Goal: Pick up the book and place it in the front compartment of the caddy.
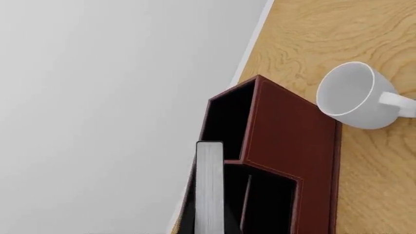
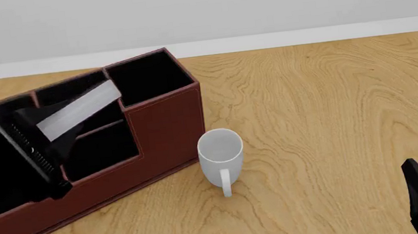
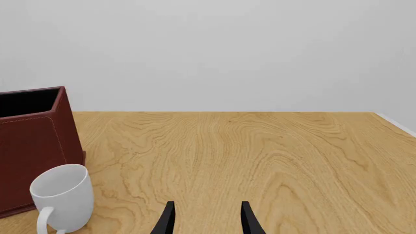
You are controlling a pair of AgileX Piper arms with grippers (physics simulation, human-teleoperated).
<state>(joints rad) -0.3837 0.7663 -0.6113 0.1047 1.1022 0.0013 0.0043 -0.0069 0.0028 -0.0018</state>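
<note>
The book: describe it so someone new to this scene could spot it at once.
Find the red-brown caddy on the table's left. The book tilts above its black-lined compartments, at the left hand. Its pale grey page edge stands out against the dark caddy; the white mug stands apart.

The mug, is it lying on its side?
No, the mug stands upright on the table in the front view, its open mouth facing up and its handle toward the camera, just beside the caddy.

A bare simulated desk setting. A wood-grain surface (image 2: 335, 114) meets plain grey walls (image 3: 215, 53). A desk caddy (image 2: 159, 128) and mug (image 2: 220, 151) suggest an office.
</note>
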